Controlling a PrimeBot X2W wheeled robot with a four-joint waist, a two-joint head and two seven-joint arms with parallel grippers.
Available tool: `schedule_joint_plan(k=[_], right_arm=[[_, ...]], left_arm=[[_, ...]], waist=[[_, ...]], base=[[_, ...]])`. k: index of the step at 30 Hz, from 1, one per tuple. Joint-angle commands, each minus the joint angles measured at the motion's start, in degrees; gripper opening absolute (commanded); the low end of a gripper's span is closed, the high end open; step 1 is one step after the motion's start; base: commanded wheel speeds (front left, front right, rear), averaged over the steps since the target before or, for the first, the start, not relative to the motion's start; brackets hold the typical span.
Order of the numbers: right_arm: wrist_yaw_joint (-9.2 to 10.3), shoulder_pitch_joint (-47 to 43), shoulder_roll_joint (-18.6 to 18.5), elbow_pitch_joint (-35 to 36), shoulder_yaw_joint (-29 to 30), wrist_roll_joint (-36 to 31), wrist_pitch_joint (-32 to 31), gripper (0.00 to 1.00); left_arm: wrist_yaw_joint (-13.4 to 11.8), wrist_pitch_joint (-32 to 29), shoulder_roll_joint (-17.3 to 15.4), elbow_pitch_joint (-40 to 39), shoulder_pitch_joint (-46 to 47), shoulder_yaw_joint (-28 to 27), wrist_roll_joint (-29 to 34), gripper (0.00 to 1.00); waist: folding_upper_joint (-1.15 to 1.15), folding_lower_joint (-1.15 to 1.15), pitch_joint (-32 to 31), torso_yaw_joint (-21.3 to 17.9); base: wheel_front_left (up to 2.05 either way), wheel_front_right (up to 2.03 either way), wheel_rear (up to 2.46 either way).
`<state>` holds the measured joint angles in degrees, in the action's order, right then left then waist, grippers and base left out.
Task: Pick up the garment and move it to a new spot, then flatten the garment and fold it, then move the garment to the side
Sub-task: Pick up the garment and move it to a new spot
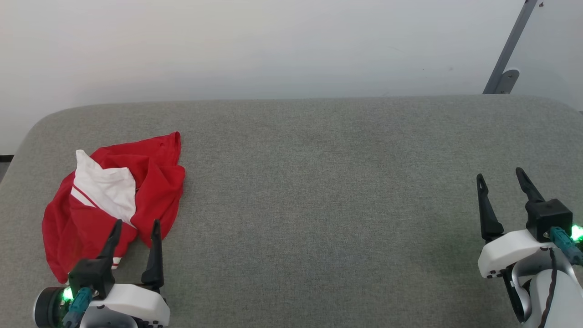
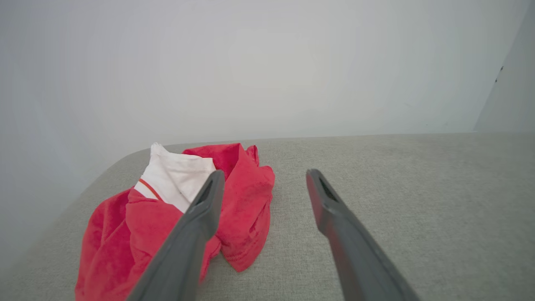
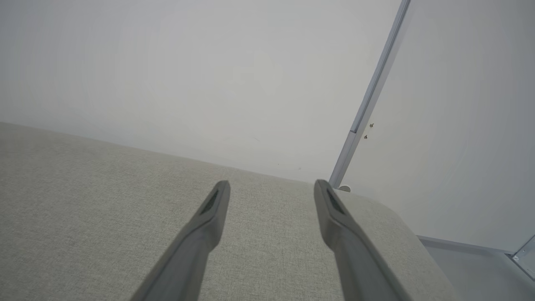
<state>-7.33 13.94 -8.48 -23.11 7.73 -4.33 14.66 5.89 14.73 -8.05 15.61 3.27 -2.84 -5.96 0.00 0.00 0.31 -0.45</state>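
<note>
Grey fabric counter met a pale wall. The garment lay crumpled at its left end, right before my left jaws, spread empty, I judged, to take it; my right jaws hung spread too, well apart.

garment | red, white sleeve on top | crumpled heap | far-left of grey padded surface
</note>
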Motion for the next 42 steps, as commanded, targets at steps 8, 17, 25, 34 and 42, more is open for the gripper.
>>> schedule_joint_plan(k=[8, 17, 25, 34, 42], right_arm=[[-0.28, 0.1, 1.0, -0.4, 0.4, 0.1, 0.6, 1.0], [-0.16, -0.7, 1.6, 0.6, -2.7, 2.5, 0.6, 1.0], [-0.16, -0.2, 2.1, 0.9, -6.8, 4.4, 0.6, 1.0], [-0.16, -0.9, 3.4, 1.3, -10.0, 8.8, 0.6, 1.0], [-0.16, -1.6, 4.2, -0.4, -12.7, 14.9, 0.6, 1.0]], left_arm=[[1.0, 0.6, 0.3, 1.2, 1.0, -0.6, -0.6, 1.0], [1.2, 0.6, 1.2, 2.3, 1.5, -2.0, -1.0, 1.0], [0.5, 0.6, 2.5, 1.3, 0.2, -3.6, -0.2, 1.0], [0.0, 0.5, 4.2, 0.8, -1.5, -5.5, -1.8, 1.0], [-0.1, 0.5, 4.8, 0.2, -2.5, -5.9, -2.4, 1.0]], waist=[[0.0, 0.0, -0.1, 1.0], [0.0, 0.0, 0.4, 6.7], [0.0, 0.0, 1.1, 14.7], [0.0, 0.0, 1.0, 23.7], [0.0, 0.0, 0.6, 29.6]], base=[[0.0, 0.0, 0.0], [0.0, 0.0, 0.0], [0.0, 0.0, 0.0], [0.0, 0.0, 0.0], [0.0, 0.0, 0.0]])
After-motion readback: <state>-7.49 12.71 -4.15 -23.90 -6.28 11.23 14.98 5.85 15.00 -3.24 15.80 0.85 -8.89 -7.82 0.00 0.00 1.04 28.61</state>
